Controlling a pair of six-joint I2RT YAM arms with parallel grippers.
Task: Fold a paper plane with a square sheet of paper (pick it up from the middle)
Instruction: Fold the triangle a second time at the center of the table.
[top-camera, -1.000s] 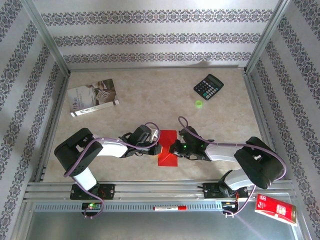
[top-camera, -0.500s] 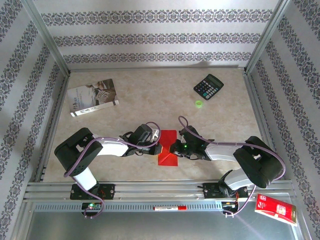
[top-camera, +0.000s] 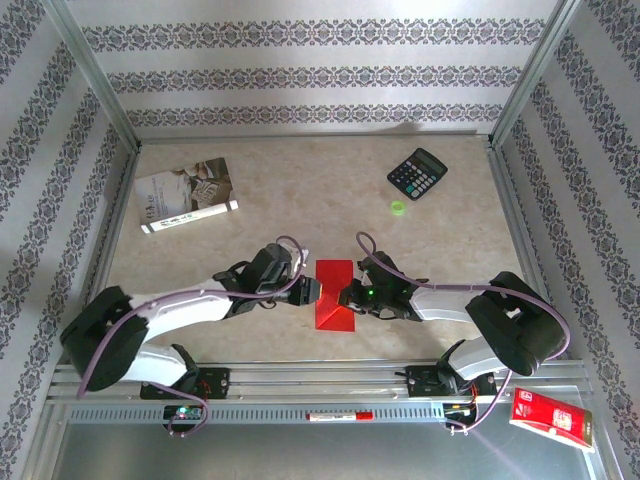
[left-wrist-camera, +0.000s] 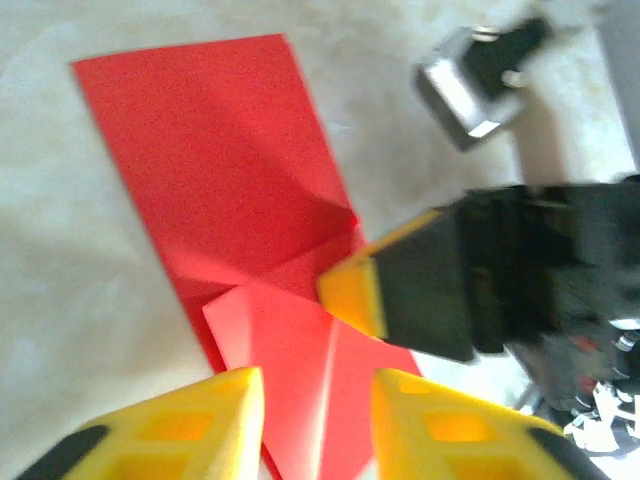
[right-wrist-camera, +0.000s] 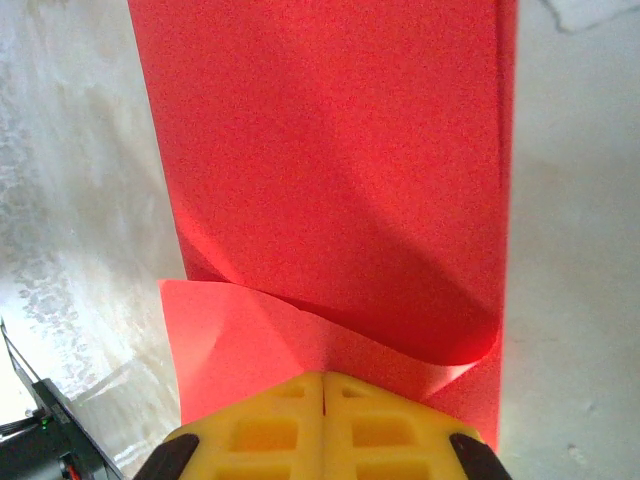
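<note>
One paper (right-wrist-camera: 330, 180) flap in right pincer (right-wrist-camera: 324, 378), overhead view: calculator (top-camera: 417, 173)

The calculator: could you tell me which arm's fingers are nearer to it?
Right. The right fingers, at the red paper, are below-left of the calculator; the left fingers sit farther left.

L pincer (left-wrist-camera: 318, 400) ajar, R pincer (right-wrist-camera: 324, 382) shut, arms inward, prob. low

The paper (top-camera: 334, 305) is bright red, the calculator (top-camera: 417, 173) black, the fingers (left-wrist-camera: 180, 430) yellow.
</note>
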